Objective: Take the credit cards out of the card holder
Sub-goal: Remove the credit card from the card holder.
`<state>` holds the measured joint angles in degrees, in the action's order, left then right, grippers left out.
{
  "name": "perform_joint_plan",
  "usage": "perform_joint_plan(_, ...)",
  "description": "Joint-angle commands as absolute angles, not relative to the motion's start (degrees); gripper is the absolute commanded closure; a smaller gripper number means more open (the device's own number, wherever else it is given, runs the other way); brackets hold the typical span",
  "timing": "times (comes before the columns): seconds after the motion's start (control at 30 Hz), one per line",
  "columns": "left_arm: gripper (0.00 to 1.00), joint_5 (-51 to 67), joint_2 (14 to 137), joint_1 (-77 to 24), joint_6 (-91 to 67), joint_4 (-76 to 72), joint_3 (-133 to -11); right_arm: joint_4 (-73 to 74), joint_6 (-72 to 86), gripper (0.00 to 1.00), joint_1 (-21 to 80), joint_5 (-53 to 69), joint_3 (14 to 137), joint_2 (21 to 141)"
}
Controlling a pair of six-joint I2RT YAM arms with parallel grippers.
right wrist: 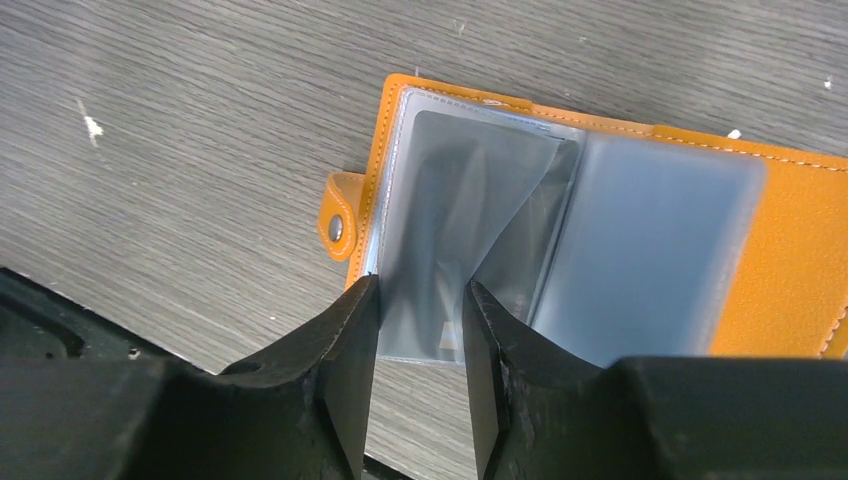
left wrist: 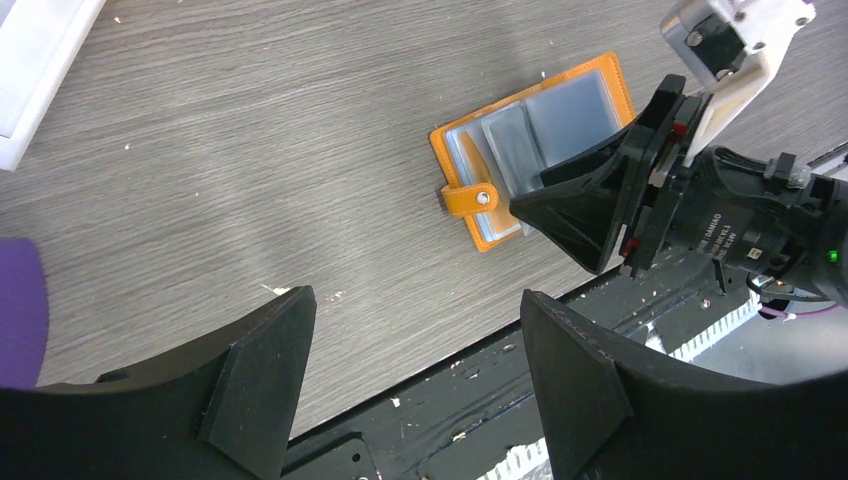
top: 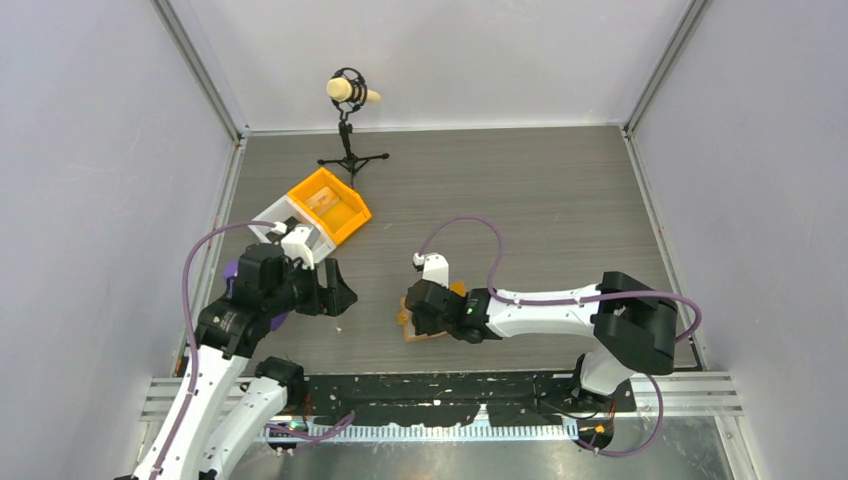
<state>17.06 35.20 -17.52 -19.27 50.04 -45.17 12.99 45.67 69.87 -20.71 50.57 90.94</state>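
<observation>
The card holder [top: 404, 322] [left wrist: 530, 140] lies open on the table near the front edge, orange with blue-grey pocket panels and a snap tab [right wrist: 338, 225]. A dark credit card [right wrist: 440, 220] shows dimly through the left pocket [right wrist: 480, 180], whose top sleeve is lifted a little. My right gripper [top: 415, 310] [right wrist: 420, 290] is right over the holder, its jaws narrow but apart, straddling the near edge of that left pocket. My left gripper [top: 340, 295] [left wrist: 415, 330] hovers to the left of the holder, wide open and empty.
An orange bin [top: 330, 205] and a white tray [top: 278, 222] stand behind the left arm. A microphone stand [top: 350, 130] is at the back. A purple object [left wrist: 20, 300] lies by the left gripper. The table's front edge and black rail [left wrist: 480, 400] run close to the holder.
</observation>
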Motion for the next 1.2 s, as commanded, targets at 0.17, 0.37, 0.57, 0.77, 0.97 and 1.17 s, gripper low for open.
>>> perform_joint_plan(0.17, 0.22, 16.7, 35.6, -17.7, -19.2, 49.2, -45.8, 6.6, 47.1, 0.55, 68.6, -19.2, 47.7, 86.4)
perform_joint_plan(0.37, 0.22, 16.5, 35.5, -17.7, -19.4, 49.1, -45.8, 5.5, 47.5, 0.56, 68.0, -18.7, 46.4, 85.2)
perform_joint_plan(0.57, 0.22, 16.5, 35.8, -17.7, -19.4, 49.4, -46.0, 2.4, 47.9, 0.58, 67.1, -17.6, 43.9, 83.2)
perform_joint_plan(0.77, 0.22, 16.3, 35.8, -17.6, -19.7, 49.6, -46.1, 0.3, 48.3, 0.57, 66.7, -16.5, 42.5, 81.7)
perform_joint_plan(0.97, 0.32, 26.5, 38.1, -18.5, -30.4, 43.9, -43.8, -4.3, 49.6, 0.60, 65.5, -14.3, 39.2, 79.9)
perform_joint_plan(1.17, 0.36, 23.9, 42.8, -22.4, -34.7, 34.9, -40.0, -5.5, 49.5, 0.60, 64.7, -13.7, 37.9, 78.7)
